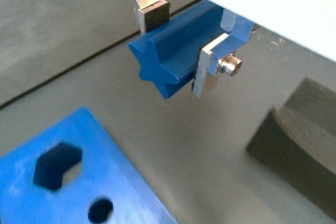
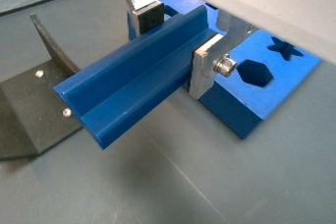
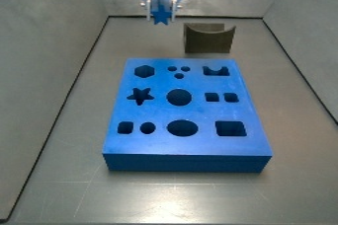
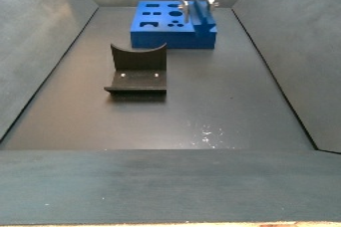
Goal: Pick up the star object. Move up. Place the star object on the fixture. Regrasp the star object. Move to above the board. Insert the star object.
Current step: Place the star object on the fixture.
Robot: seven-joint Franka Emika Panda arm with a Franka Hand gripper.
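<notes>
My gripper (image 1: 184, 43) is shut on the star object (image 1: 174, 53), a blue peg with a star-shaped cross-section. It shows in both wrist views (image 2: 138, 85), clamped between the silver fingers (image 1: 213, 63). In a side view the gripper (image 3: 161, 2) holds the peg (image 3: 161, 10) in the air beyond the far edge of the board (image 3: 185, 111). In a side view the peg (image 4: 202, 16) hangs in front of the board (image 4: 168, 24). The fixture (image 3: 208, 38) stands at the far side, to the right of the gripper. It also shows in a side view (image 4: 136, 72) and in both wrist views (image 1: 296, 135) (image 2: 33, 100).
Grey walls (image 3: 59, 51) enclose the dark floor on both sides. The board has several dark shaped holes, among them a star hole (image 3: 138, 96).
</notes>
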